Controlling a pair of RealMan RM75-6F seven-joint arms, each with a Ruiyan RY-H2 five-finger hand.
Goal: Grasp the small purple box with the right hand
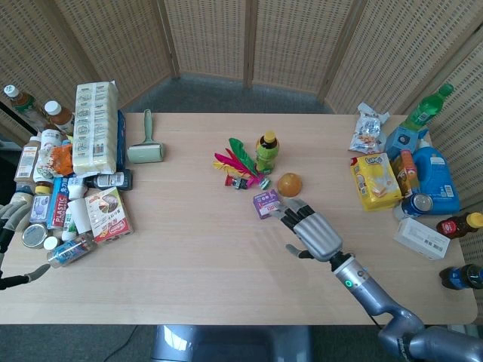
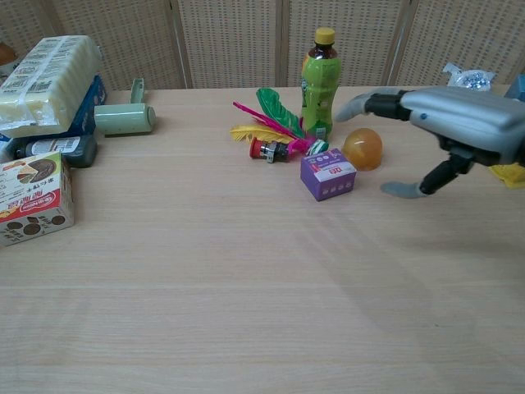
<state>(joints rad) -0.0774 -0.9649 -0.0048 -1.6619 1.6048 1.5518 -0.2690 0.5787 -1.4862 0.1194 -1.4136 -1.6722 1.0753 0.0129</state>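
The small purple box (image 1: 266, 204) (image 2: 327, 174) lies near the middle of the table, just in front of a green bottle (image 1: 266, 151) (image 2: 319, 73) and left of an orange ball (image 1: 289, 184) (image 2: 362, 148). My right hand (image 1: 311, 230) (image 2: 447, 123) hovers just right of the box, fingers spread and holding nothing; its fingertips (image 1: 283, 207) reach the box's right side in the head view. My left hand (image 1: 10, 226) shows only at the far left edge of the head view, off the table, fingers apart and empty.
Coloured feathers (image 1: 235, 162) (image 2: 267, 119) and a small red cylinder (image 2: 268, 149) lie left of the bottle. Boxes, bottles and a lint roller (image 1: 146, 148) crowd the left side. Snack bags, a yellow pack (image 1: 375, 179) and bottles fill the right edge.
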